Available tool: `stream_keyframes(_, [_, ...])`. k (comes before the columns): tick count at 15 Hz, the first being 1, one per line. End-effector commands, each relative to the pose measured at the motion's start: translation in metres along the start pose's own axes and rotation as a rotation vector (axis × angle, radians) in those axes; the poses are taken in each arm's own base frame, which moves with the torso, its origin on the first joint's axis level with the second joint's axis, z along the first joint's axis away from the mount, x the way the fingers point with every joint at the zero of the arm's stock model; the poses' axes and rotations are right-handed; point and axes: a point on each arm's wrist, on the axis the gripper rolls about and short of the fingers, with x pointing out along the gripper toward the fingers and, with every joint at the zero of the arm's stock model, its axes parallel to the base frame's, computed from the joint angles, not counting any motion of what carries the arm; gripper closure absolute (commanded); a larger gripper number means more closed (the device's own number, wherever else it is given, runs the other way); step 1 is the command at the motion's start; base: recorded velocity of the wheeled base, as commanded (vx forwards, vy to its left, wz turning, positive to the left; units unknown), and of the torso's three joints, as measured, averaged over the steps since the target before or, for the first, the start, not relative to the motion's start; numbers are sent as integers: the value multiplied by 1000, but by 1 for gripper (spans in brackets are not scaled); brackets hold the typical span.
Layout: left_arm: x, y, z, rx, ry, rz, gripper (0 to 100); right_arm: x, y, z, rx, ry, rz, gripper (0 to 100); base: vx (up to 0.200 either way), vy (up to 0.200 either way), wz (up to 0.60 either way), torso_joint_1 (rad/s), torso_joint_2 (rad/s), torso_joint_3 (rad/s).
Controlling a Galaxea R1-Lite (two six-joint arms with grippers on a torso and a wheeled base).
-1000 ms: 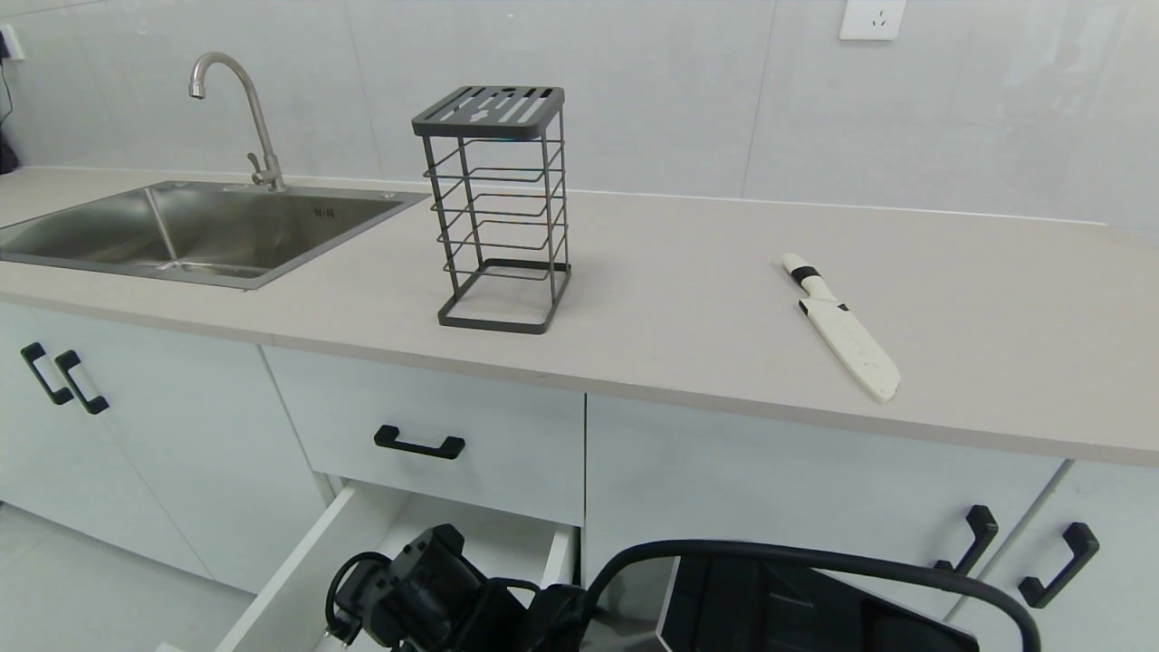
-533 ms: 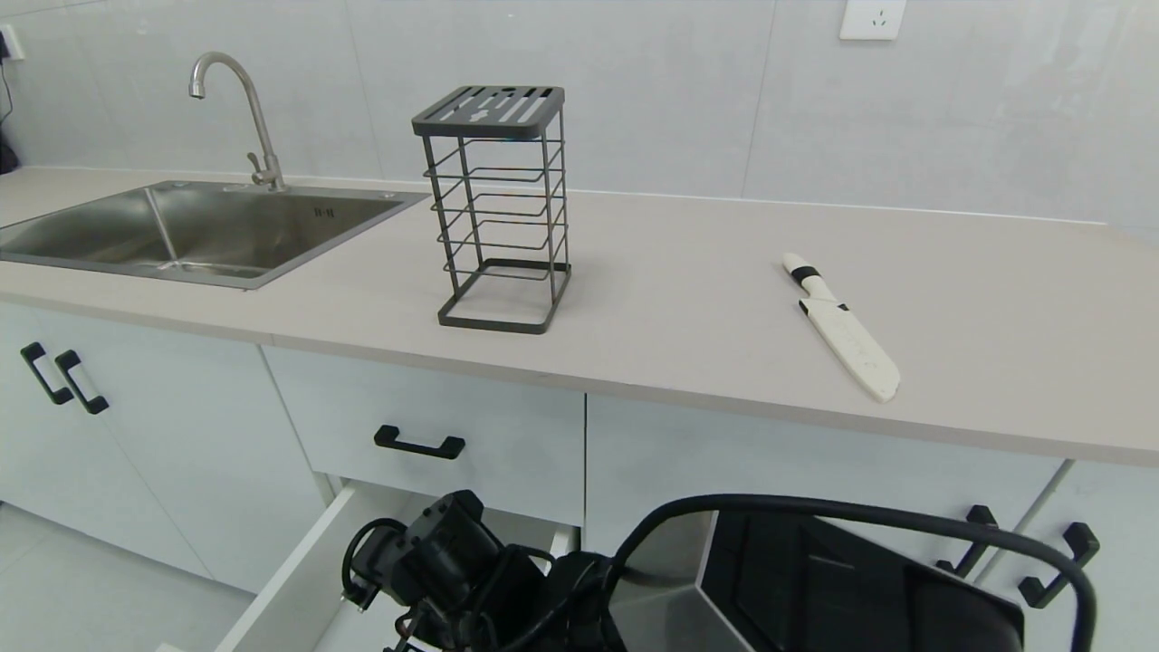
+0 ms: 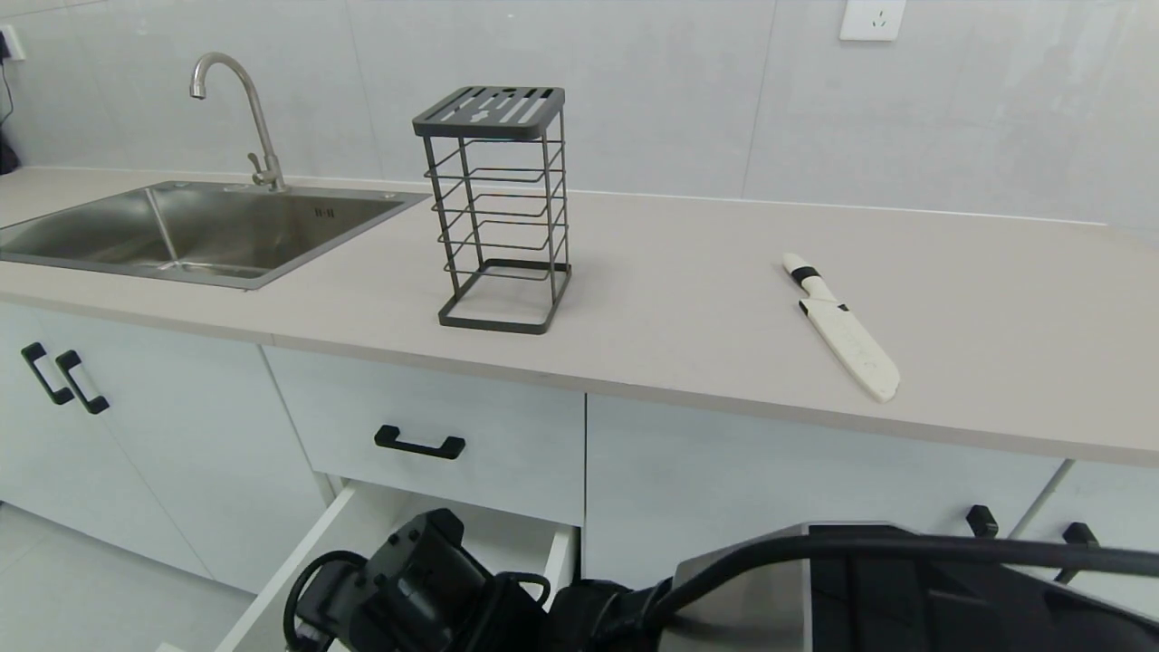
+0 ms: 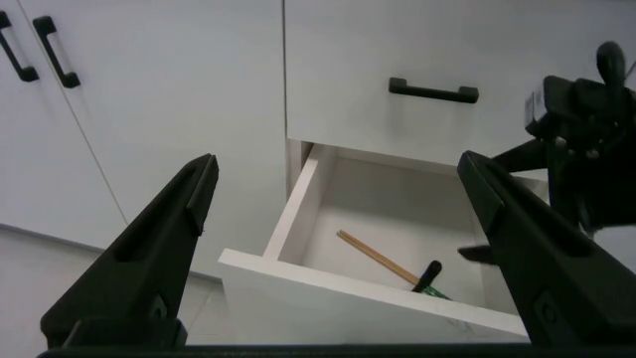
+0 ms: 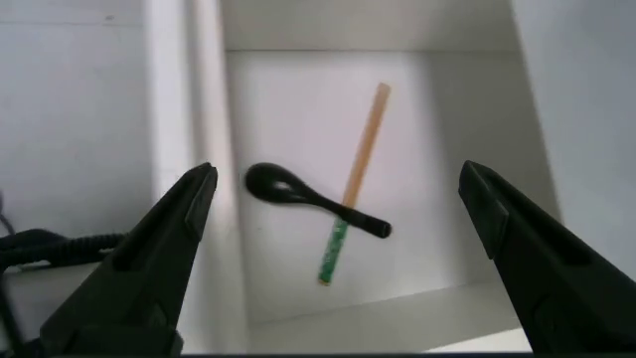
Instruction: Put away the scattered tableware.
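A white knife (image 3: 842, 326) with black bands on its handle lies flat on the counter's right part. Left of it stands a dark wire knife rack (image 3: 496, 208) with a slotted top. Below the counter a white drawer (image 3: 299, 580) is pulled out. Inside it lie a black spoon (image 5: 313, 199) and a wooden chopstick (image 5: 356, 189) with a green end, the spoon's handle crossing the chopstick. My right gripper (image 5: 338, 179) hangs open above them. My left gripper (image 4: 336, 164) is open in front of the drawer (image 4: 348, 293), holding nothing, facing the chopstick (image 4: 378, 257).
A steel sink (image 3: 181, 226) with a tap (image 3: 240, 109) sits at the counter's left. A shut drawer with a black handle (image 3: 419, 443) is right above the open one. Cupboard doors with black handles (image 3: 63, 376) flank the drawers. My right arm (image 4: 586, 99) hangs beside the open drawer.
The black wrist over the drawer rose a little to the right, then shifted back left. The big arm link near the camera slid right and lower. Knife and rack stayed put.
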Motion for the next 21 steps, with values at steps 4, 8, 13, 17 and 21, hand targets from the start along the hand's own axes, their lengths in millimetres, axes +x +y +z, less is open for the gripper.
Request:
stream_keyframes(4, [0, 0, 0, -1, 1, 1, 0, -5, 30, -23, -58, 82, 57, 0, 0, 0, 0, 0, 0, 0])
stream_keyframes(8, [0, 0, 0, -1, 1, 1, 0, -3, 35, -30, -86, 105, 63, 0, 0, 0, 0, 0, 0, 0])
stream_keyframes(13, [0, 0, 0, -1, 1, 1, 0, 3, 13, -36, -61, 135, -52, 0, 0, 0, 0, 0, 0, 0])
stream_keyframes(17, [0, 0, 0, -1, 1, 1, 0, -3, -4, -26, -51, 88, -159, 0, 0, 0, 0, 0, 0, 0])
stream_keyframes(21, [0, 0, 0, -1, 1, 1, 0, -8, 7, -26, -73, 80, -140, 0, 0, 0, 0, 0, 0, 0])
